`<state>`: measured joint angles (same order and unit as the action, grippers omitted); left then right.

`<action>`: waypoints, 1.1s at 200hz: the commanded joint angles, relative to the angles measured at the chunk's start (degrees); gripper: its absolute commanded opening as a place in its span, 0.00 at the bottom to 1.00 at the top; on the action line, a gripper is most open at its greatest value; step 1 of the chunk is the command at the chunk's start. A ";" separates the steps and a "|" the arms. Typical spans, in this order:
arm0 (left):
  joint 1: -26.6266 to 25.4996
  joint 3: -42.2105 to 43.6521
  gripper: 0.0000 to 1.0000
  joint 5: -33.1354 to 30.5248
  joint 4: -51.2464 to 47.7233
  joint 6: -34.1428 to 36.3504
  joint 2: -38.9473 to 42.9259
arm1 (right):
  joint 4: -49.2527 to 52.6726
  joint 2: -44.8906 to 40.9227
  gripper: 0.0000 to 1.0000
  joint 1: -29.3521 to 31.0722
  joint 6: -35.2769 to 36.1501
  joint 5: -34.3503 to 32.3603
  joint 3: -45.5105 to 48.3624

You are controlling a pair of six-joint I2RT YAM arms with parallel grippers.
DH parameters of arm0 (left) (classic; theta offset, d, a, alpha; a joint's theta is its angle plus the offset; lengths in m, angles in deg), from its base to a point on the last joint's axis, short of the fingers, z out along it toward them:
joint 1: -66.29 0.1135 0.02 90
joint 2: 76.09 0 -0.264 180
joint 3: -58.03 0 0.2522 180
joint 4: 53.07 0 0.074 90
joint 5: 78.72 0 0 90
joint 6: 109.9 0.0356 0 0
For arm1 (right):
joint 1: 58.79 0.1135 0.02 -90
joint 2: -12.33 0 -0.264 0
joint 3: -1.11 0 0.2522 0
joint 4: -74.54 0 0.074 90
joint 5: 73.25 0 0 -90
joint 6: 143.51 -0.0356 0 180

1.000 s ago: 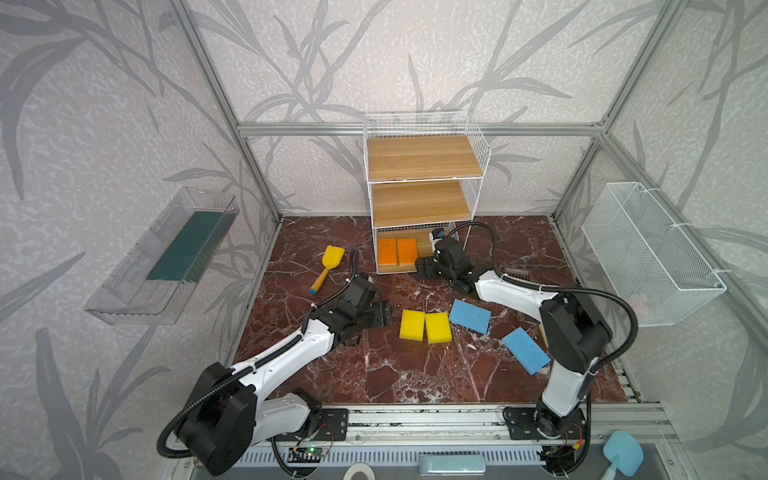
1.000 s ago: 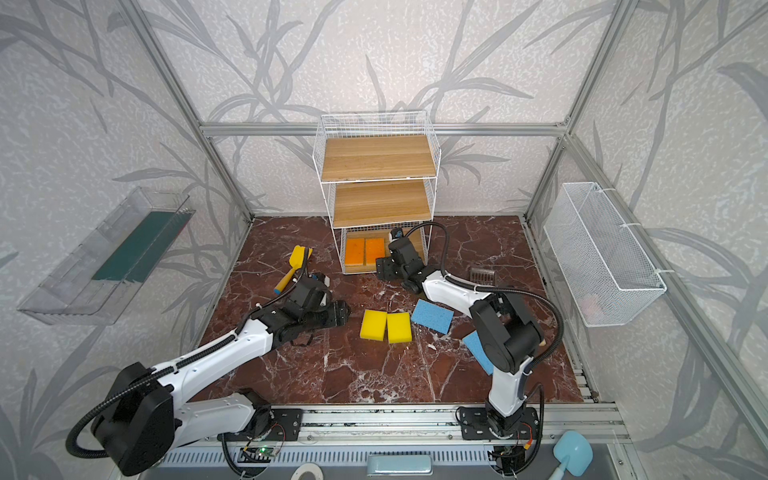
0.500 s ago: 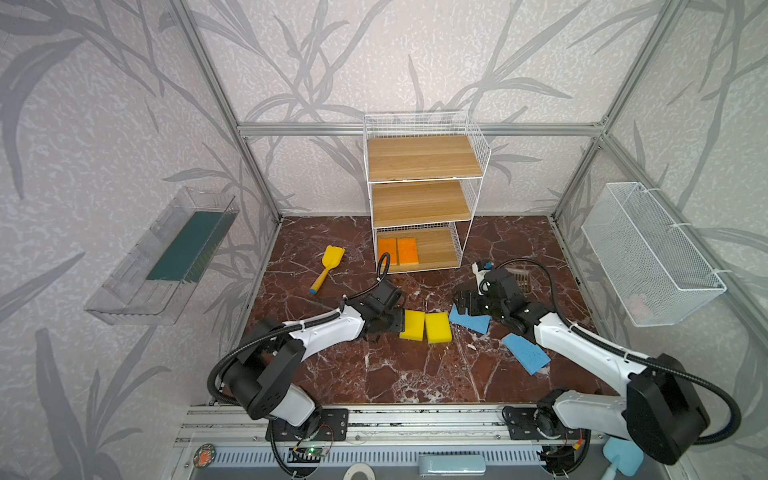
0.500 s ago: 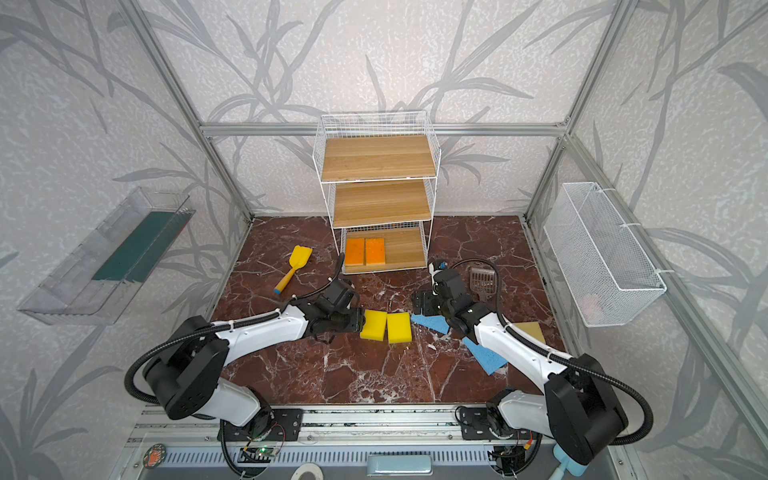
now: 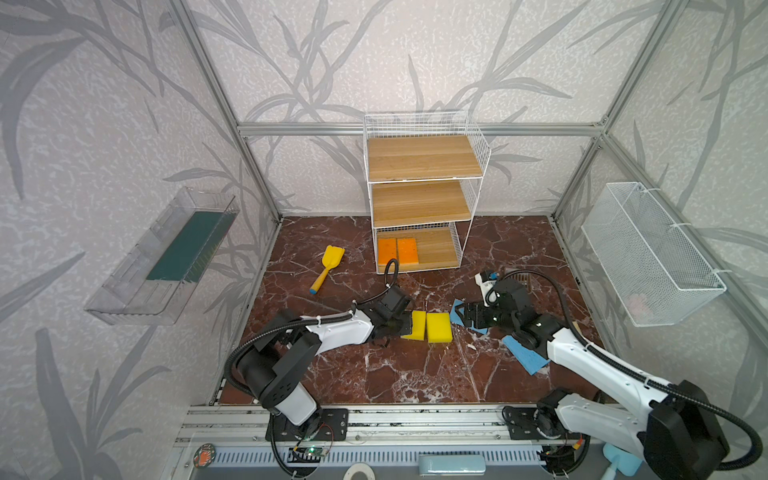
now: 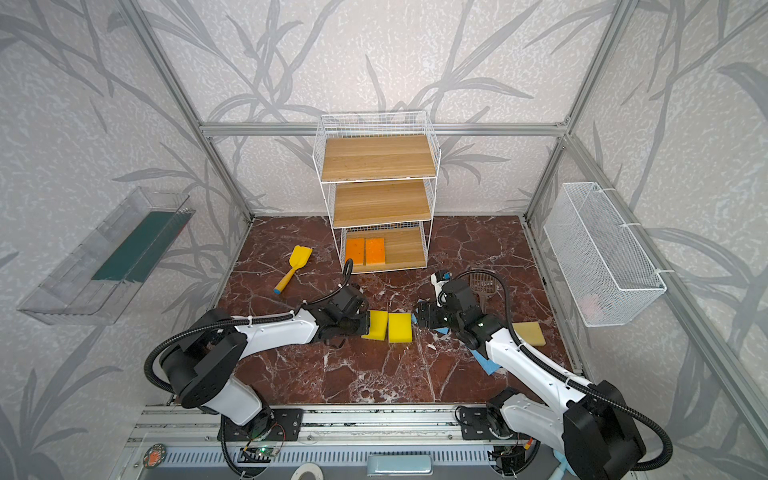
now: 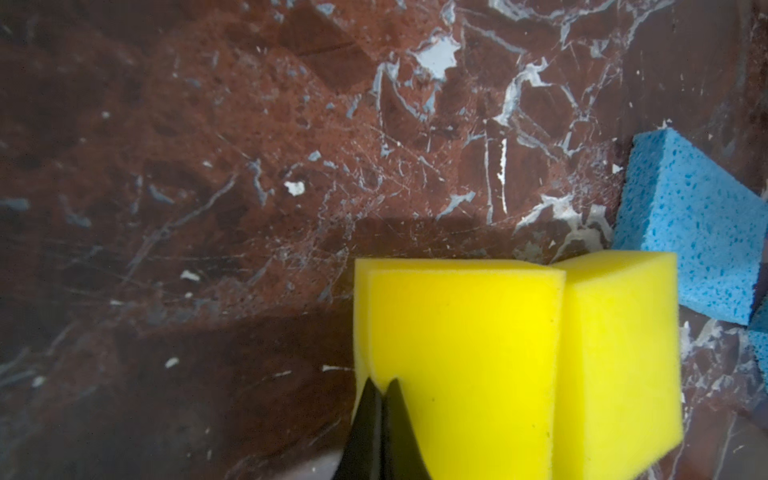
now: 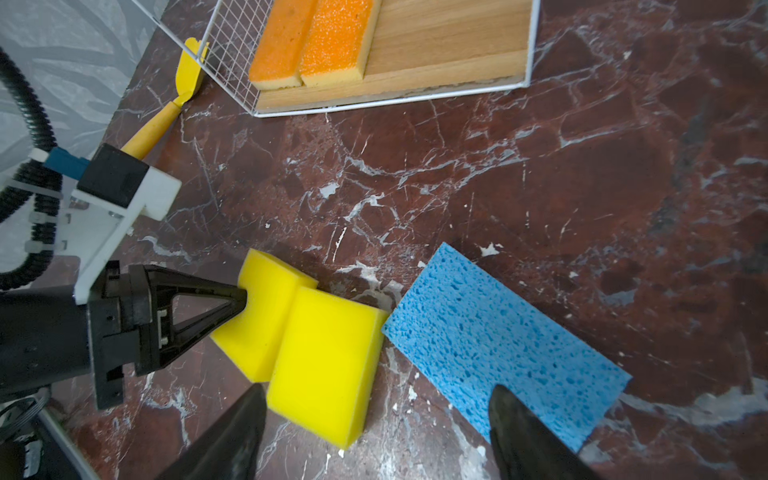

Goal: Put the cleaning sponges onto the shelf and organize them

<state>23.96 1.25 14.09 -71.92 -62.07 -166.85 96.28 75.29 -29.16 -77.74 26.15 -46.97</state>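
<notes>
Progress looks under halfway: two orange sponges [image 5: 397, 251] lie side by side on the shelf's [image 5: 440, 249] bottom tier. Off the shelf — one yellow sponge [image 5: 417, 325], pinched at its edge by the closed left gripper [image 8: 243, 297], its yellow twin [image 5: 439, 327], two blue sponges [image 8: 498, 340] and a beige-faced sponge [image 6: 528, 333]. Right gripper [image 8: 378, 399] hangs wide open, holding nothing.

I look down on two yellow sponges [image 8: 324, 353] of fine matt foam, a coarse, open-pored blue sponge [image 8: 498, 345] and a glossy, veined marble-look floor [image 8: 540, 187]; at twelve o'clock in a top view, the shelf [image 5: 419, 158] shows matt wood boards, white wire.
</notes>
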 commanded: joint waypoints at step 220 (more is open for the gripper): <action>0.31 2.20 0.00 0.26 0.37 -5.28 17.17 | -24.83 20.54 0.52 6.88 -18.74 25.12 -4.57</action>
<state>24.25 2.30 13.76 -73.42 -65.96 -150.33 76.37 92.88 -22.80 -94.76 50.37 -49.51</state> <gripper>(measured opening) 0.048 0.527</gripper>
